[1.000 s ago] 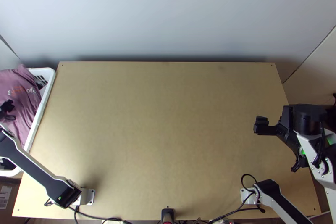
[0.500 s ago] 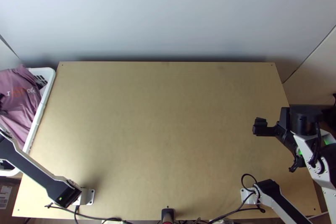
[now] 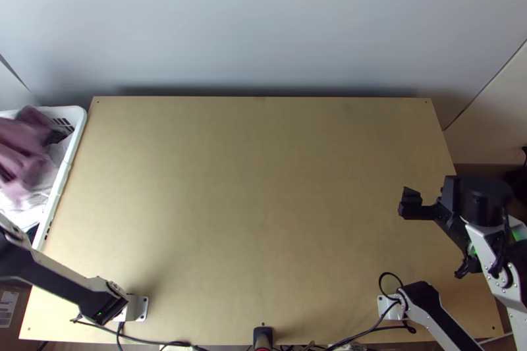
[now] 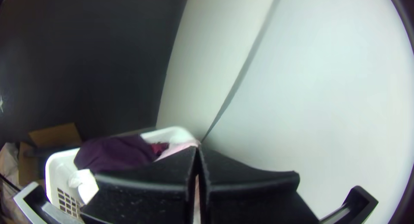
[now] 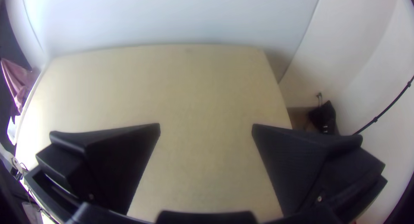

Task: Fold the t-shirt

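Left gripper: black, flat-fingered, its fingers pressed together point(image 4: 198, 149) on the mauve cloth t-shirt point(image 3: 23, 161); which part it grips I cannot tell.
T-shirt: bunched, hanging in loose folds above the basket at the table's left.
Basket: white plastic with a slotted wall point(image 3: 70, 157), holding crumpled white cloth point(image 3: 29, 211) and a dark purple cloth bundle point(image 4: 116, 153).
Table: light wood, flat point(image 3: 263, 206).
Right gripper: black, wide-fingered point(image 3: 429, 240), spread wide, nothing between its fingers, above the table's right side.
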Motion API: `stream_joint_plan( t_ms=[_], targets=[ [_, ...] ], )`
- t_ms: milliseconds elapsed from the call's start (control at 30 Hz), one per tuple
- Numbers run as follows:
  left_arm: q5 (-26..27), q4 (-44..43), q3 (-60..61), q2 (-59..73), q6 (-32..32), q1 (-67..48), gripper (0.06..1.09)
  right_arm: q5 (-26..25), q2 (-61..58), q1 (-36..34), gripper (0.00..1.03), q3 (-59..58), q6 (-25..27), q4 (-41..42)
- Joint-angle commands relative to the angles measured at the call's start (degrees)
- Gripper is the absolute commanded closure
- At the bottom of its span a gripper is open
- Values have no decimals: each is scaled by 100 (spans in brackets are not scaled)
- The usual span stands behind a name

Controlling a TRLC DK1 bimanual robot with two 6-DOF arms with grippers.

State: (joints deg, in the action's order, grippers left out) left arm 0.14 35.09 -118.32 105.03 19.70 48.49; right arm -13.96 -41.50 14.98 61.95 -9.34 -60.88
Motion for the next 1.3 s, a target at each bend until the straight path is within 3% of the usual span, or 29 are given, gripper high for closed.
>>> stream_joint_plan(
  t_ms=[0, 133, 167, 300, 433, 600, 867, 1233, 1267],
  targets=[
    [627, 42, -174, -1574, -116, -542, 105, 16, 247, 5, 4, -17, -15, 24],
    [1093, -2, -226, -2470, -239, -1368, 105, 16, 370, 5, 4, 10, -50, 24],
    [1207, 112, -218, -2980, -424, -2230, 105, 16, 493, -4, 4, 27, -120, 15],
    [1199, 657, -191, -3296, -415, -3399, 105, 16, 590, -13, 4, 98, -191, -38],
    [302, 1589, -15, -3384, -19, -5921, 105, 24, 599, -110, 4, 256, -498, -73],
    [249, 1720, 1022, -3613, 420, -7248, 105, 42, 485, -118, 4, 370, -498, -64],
    [223, 1729, 3034, -4105, 385, -9156, 105, 121, 388, -365, 4, 449, -533, -161],
    [258, 1975, 4221, -4351, 367, -11529, 104, 279, 449, -742, 4, 440, -322, -495],
    [285, 1975, 4335, -4413, 341, -11669, 100, 279, 467, -786, 4, 423, -208, -547]
  ],
)
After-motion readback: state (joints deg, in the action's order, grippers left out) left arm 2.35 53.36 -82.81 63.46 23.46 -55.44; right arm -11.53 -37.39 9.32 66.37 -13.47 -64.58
